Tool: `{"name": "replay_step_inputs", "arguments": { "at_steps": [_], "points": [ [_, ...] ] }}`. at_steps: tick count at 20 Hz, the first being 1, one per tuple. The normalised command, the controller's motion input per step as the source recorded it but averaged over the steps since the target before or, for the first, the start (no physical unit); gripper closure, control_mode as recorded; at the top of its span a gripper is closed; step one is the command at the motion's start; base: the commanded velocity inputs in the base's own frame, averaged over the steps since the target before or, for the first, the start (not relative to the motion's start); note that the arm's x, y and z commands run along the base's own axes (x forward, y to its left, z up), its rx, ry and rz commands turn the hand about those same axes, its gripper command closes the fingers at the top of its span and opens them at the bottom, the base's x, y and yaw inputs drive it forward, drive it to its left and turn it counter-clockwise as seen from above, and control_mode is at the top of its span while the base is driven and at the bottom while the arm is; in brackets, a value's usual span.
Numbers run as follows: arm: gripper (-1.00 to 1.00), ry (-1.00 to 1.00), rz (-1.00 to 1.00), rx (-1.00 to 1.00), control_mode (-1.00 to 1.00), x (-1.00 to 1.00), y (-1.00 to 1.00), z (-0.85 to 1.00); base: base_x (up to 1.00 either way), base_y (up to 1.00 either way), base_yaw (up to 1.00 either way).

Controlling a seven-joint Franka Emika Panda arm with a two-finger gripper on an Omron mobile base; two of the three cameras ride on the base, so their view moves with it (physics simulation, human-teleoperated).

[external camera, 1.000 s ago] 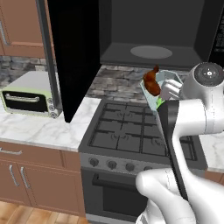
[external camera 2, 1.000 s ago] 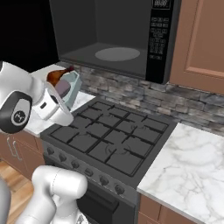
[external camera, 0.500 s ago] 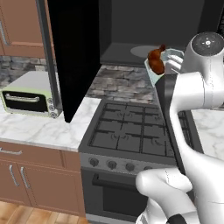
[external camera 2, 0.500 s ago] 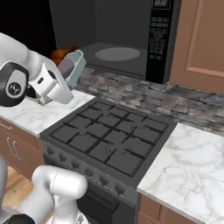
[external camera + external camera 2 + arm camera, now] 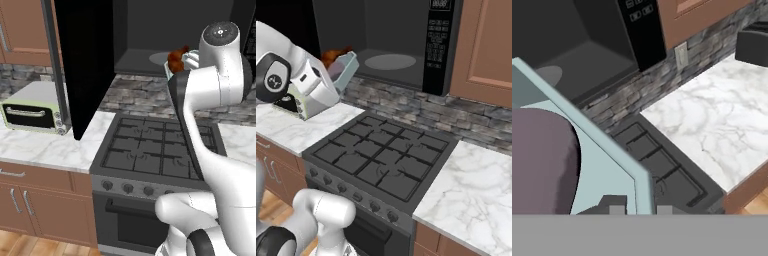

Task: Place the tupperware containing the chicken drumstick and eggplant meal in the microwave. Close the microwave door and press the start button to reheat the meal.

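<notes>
My hand (image 5: 637,210) grips the tub (image 5: 345,70) rim, now raised to the microwave (image 5: 150,45) mouth; open cavity ahead, door (image 5: 82,65) wide to its left.

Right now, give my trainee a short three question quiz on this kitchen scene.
1. True or false: the microwave door is shut.
2. What does the hand grip? A) tupperware B) toaster oven C) stove knob
3. Fill in: the reddish-brown food in the tupperware is the chicken ____.

Key: 1 false, it stands open. 2 A, held up by the open microwave above the stove. 3 drumstick.
</notes>
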Motion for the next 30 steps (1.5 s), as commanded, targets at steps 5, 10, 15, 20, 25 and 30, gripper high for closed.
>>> {"name": "replay_step_inputs", "arguments": {
  "at_steps": [5,10,15,20,25,30],
  "points": [
    [1.0,-0.07,0.0,0.0,-1.0,0.41,-0.13,0.0,0.0,0.0,0.0],
    [1.0,0.0,0.0,0.0,-1.0,0.47,-0.23,0.0,0.0,0.0,0.0],
    [1.0,0.05,0.0,0.0,-1.0,0.47,-0.26,0.0,0.0,0.0,0.0],
    [1.0,0.11,0.0,0.0,-1.0,0.44,-0.22,0.0,0.0,0.0,0.0],
    [1.0,0.03,0.0,0.0,-1.0,0.44,-0.13,0.07,0.0,0.0,0.0],
    [1.0,0.0,0.0,0.0,-1.0,0.44,-0.07,0.09,0.0,0.0,0.0]
  ]
}}
